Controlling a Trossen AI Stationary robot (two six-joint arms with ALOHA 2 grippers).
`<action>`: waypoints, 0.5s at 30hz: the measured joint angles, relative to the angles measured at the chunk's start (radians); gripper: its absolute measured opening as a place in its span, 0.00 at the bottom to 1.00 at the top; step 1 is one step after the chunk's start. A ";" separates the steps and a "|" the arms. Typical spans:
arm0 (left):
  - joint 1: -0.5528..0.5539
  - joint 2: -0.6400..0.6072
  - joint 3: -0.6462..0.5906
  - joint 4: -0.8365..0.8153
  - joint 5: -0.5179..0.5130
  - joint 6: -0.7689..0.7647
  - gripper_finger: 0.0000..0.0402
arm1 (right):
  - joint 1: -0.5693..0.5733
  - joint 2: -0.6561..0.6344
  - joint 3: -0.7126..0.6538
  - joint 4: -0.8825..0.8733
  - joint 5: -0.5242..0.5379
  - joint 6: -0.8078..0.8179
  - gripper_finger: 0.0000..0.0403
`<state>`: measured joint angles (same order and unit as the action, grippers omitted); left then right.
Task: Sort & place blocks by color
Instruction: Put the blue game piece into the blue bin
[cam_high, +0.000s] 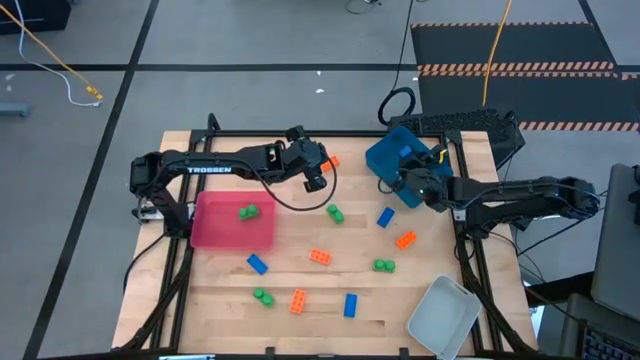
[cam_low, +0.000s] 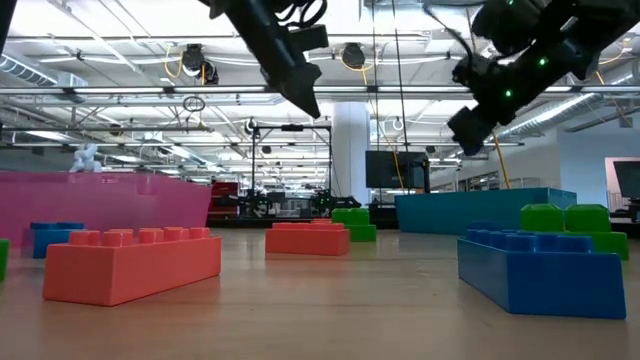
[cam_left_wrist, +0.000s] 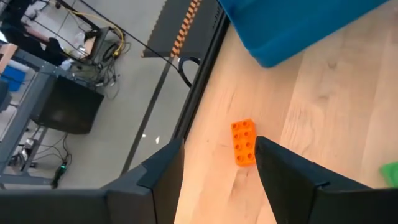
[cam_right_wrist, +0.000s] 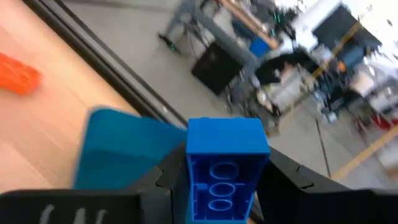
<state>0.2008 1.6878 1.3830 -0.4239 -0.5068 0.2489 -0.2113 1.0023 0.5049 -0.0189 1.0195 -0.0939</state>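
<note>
Small studded plastic blocks in green, orange and blue (cam_high: 320, 257) scattered across the wooden table (cam_high: 220, 300); one green block (cam_high: 247, 212) in the red plastic tray (cam_high: 232, 229). Left gripper (cam_left_wrist: 217, 163) above the far edge, fingers parted, held well above an orange studded brick (cam_left_wrist: 244, 142) lying on the wood. Right gripper (cam_right_wrist: 227, 180) by the blue plastic tray (cam_right_wrist: 118, 149), clamped on a blue studded brick (cam_right_wrist: 225, 168).

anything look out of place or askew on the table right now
The clear-grey tray sits skewed at the table's front right corner, apparently poking past the edge. One orange block lies apart from the rest near the far edge, under the open left hand. The right hand holds a blue block near the blue tray.
</note>
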 joint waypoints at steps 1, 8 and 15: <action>0.000 0.000 0.000 0.003 0.001 0.000 0.48 | -0.014 0.000 0.000 -0.028 0.000 0.024 0.32; 0.000 0.000 0.000 -0.015 0.016 -0.016 0.47 | -0.104 0.000 0.000 -0.076 -0.053 0.087 0.32; 0.000 0.000 0.000 -0.022 0.017 -0.026 0.48 | -0.135 0.000 0.000 -0.075 -0.122 0.162 0.53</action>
<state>0.2005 1.6878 1.3830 -0.4458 -0.4898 0.2230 -0.3467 1.0027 0.5049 -0.0944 0.8974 0.0681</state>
